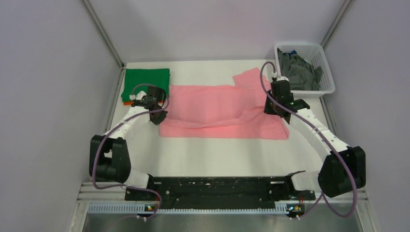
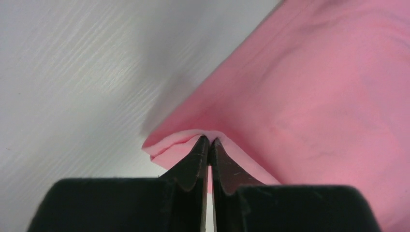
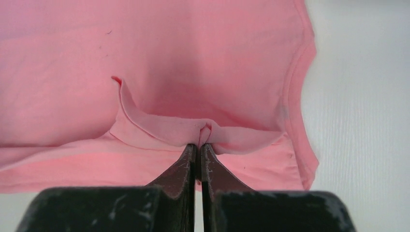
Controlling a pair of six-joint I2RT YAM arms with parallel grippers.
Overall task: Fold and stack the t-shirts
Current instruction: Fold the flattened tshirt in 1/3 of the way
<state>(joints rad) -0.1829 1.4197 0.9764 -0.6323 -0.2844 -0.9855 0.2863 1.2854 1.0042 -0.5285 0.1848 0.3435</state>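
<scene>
We can make out very little of the orange t-shirt [image 1: 128, 102]: only a thin strip shows at the near left corner of the folded green t-shirt [image 1: 146, 82] lying on top of it, at the far left of the table [image 1: 217, 154]. The dark grey t-shirts [image 1: 299, 72] sit crumpled in the white lattice basket [image 1: 316, 48] at the far right, and we cannot count them. From above, each wrist covers its own fingertips, so we read the grips from the wrist cameras. The left gripper [image 2: 209, 141] has its fingers pressed together on a doubled edge of the pink t-shirt [image 2: 314, 96]. The right gripper [image 3: 199, 145] pinches a small pucker of the same shirt, near a hemmed edge. Both close views cut the cloth off at their borders. The pink shirt lies spread across the middle of the table, long side running left to right, one sleeve reaching toward the basket and a loose fold along its near part. The tabletop is white with a faint grain. Plain pale walls [image 1: 217, 29] close it in on three sides, with metal posts [image 1: 104, 34] at the far corners.
</scene>
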